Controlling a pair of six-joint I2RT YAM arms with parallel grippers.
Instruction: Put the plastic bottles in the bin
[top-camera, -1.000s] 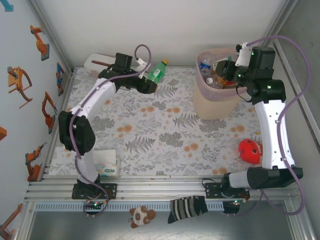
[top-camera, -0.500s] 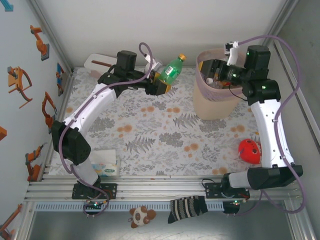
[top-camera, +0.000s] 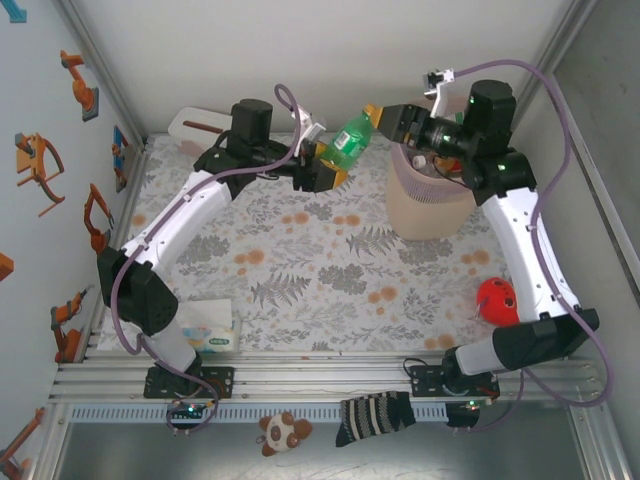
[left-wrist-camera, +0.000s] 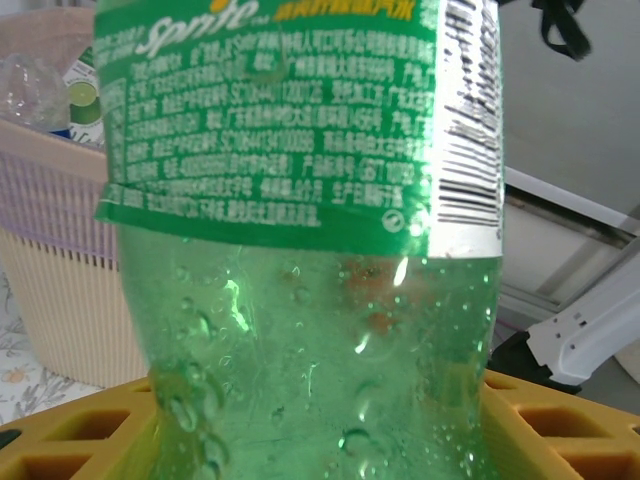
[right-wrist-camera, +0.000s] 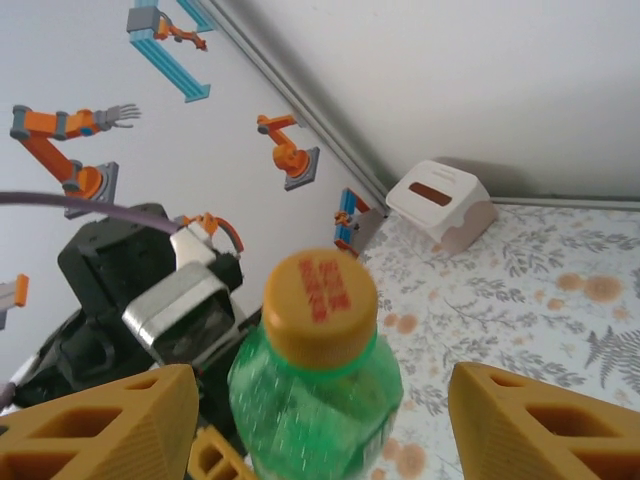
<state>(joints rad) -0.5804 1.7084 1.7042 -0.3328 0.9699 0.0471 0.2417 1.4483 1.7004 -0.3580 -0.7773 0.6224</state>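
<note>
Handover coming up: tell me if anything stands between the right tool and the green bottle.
Nothing visible does. The open right tool faces the green bottle's orange cap directly; the left tool grips its lower body.

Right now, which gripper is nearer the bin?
Right. The right gripper hangs open just off the bin's left rim, around the cap of the Sprite bottle; the left gripper, holding that bottle, sits farther left.

green bottle (left-wrist-camera: 300, 300): top, base cut off | bin (top-camera: 430, 210): contents mostly hidden behind right arm (top-camera: 525, 235)
</note>
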